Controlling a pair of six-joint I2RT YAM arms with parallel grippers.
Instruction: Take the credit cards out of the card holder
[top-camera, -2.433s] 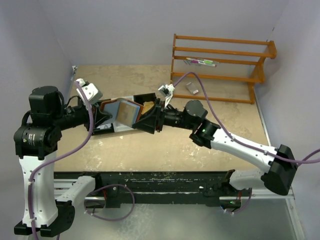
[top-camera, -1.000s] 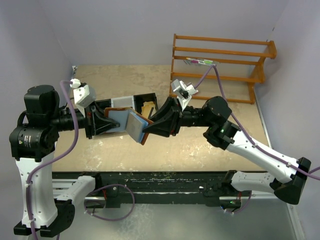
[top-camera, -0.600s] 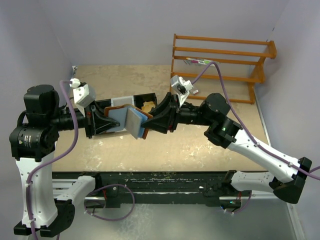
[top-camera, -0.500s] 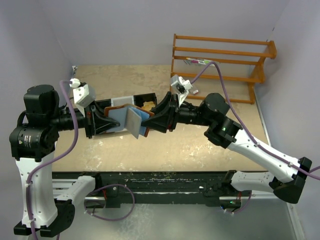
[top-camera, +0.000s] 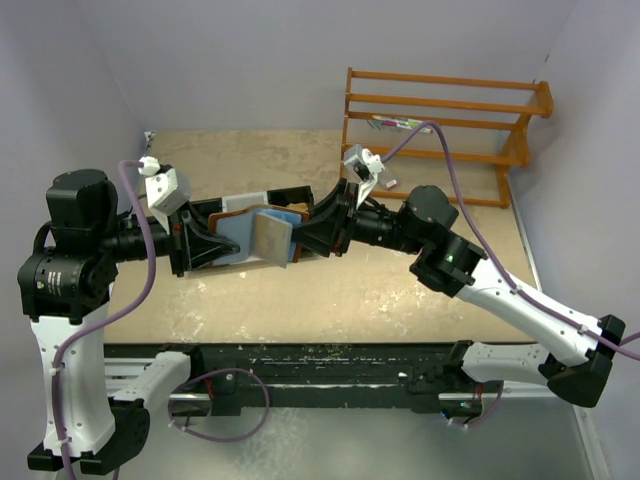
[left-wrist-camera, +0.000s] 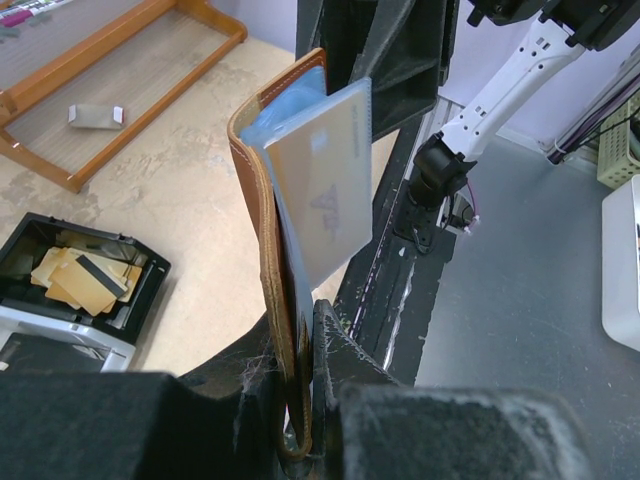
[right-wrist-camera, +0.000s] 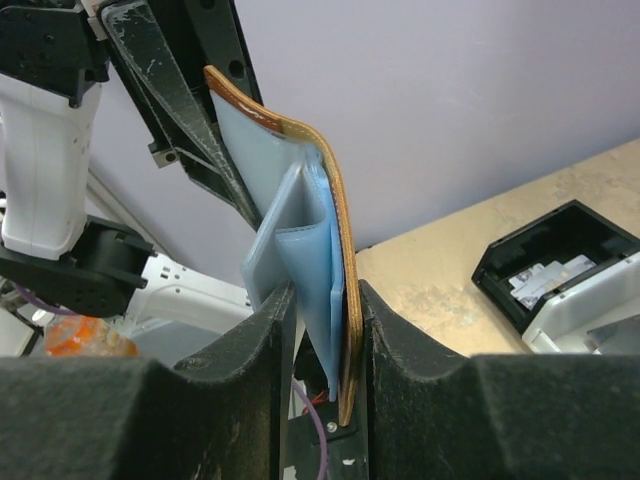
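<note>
Clamping the holder's (left-wrist-camera: 262, 230) lower edge, the left gripper (left-wrist-camera: 298, 335) is holding it in mid-air, a pale card (left-wrist-camera: 325, 190) poking out. The right gripper (right-wrist-camera: 322, 300) is closing around leather and lining together, so pulling risks dragging the holder loose instead of the card. The left wrist view and the top view are showing the card's face; the right wrist view is showing the pockets edge-on.

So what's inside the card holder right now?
A pale tan credit card sticks out from the light blue lining of the card holder. Any cards deeper in the pockets are hidden.
</note>
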